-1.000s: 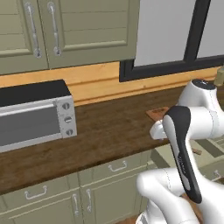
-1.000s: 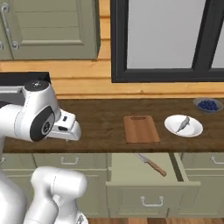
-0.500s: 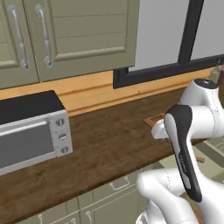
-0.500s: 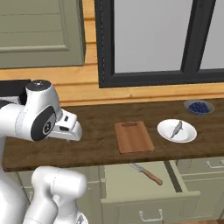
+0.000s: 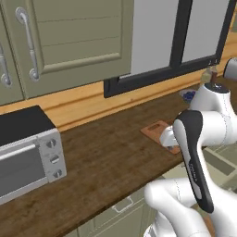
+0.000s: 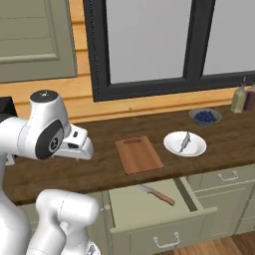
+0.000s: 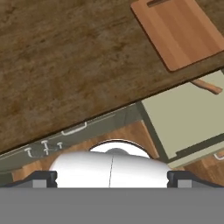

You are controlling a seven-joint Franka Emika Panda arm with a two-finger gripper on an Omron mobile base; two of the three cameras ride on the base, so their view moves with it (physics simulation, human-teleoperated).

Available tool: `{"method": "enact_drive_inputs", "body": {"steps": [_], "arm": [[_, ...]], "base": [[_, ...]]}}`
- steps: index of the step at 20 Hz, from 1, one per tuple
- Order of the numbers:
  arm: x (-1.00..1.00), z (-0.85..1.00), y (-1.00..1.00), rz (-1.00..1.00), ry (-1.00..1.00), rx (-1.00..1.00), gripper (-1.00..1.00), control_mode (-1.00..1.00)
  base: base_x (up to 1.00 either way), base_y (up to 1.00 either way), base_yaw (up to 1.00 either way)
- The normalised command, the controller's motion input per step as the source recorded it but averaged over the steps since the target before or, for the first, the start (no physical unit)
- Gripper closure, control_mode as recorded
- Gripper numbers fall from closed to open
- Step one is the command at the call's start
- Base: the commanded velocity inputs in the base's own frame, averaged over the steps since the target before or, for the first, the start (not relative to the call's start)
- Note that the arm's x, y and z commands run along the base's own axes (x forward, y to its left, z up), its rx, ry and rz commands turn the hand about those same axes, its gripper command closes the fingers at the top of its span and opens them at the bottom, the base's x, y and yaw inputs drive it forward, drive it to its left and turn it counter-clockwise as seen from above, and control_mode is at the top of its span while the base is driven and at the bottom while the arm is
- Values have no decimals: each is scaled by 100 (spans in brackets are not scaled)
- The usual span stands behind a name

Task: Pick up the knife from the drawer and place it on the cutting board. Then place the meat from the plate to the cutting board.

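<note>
Reddish-brown cutting board (image 6: 138, 154) is seen bare on the dark wooden worktop (image 6: 99, 169). Right of the board, the meat (image 6: 185, 141) is carried by the white plate (image 6: 185, 144). Below the board, the knife (image 6: 156, 194) is kept in the open drawer (image 6: 149, 209). Left of the board, the tool (image 7: 112, 177) is held spread, with nothing gripped.

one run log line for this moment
pincer: open, empty | knife: in open drawer | cutting board: bare | meat: on plate

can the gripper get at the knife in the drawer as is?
Probably yes. The drawer is pulled open, the knife lies bare on its floor with nothing over it, and the gripper is open above the counter, left of it.
</note>
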Motion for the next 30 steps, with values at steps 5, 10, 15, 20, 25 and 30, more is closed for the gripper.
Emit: {"method": "enact_drive_inputs", "body": {"steps": [5,10,15,20,25,30], "arm": [[0,0,0,0,0,0,-100,100],[0,0,0,0,0,0,-100,100],[5,-3,-45,-17,4,0,-100,-100],[0,-24,-100,-22,19,0,-100,-100],[0,-51,-100,-28,20,0,-100,-100],[1,-59,-99,-25,14,0,-100,-100]], "base": [[47,6,-32],[22,0,-35],[2,0,-7],[0,0,0],[0,0,0],[0,0,0]]}}
